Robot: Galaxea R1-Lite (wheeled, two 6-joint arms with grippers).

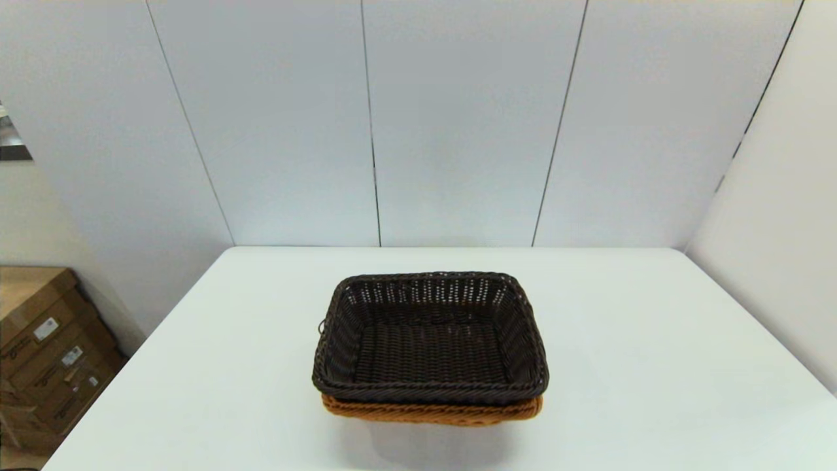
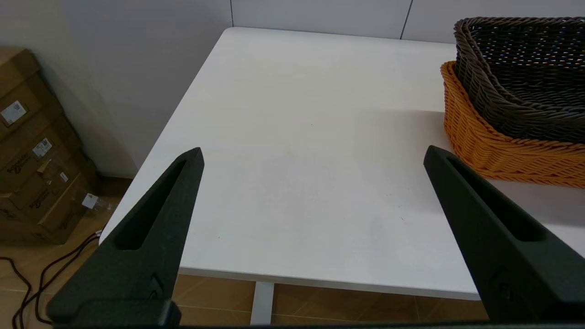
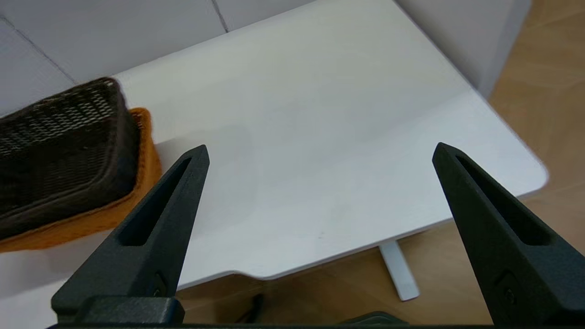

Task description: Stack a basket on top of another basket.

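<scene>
The dark brown basket [image 1: 429, 337] sits nested inside the orange-tan basket [image 1: 431, 411] at the middle of the white table [image 1: 654, 366]; only the orange rim shows under its front edge. In the left wrist view the dark basket [image 2: 525, 77] rests in the orange one [image 2: 498, 151]. The right wrist view shows the same pair, dark basket [image 3: 59, 151] in orange basket [image 3: 91, 219]. My left gripper [image 2: 313, 153] hangs open over the table's left front edge, apart from the baskets. Open too is my right gripper [image 3: 320, 148], over the right front edge. Neither arm shows in the head view.
Cardboard boxes [image 1: 46, 353] stand on the floor left of the table, with cables [image 2: 27, 283] beside them. Grey wall panels [image 1: 418, 124] close off the back and right. A table leg [image 3: 400, 274] shows below the front right edge.
</scene>
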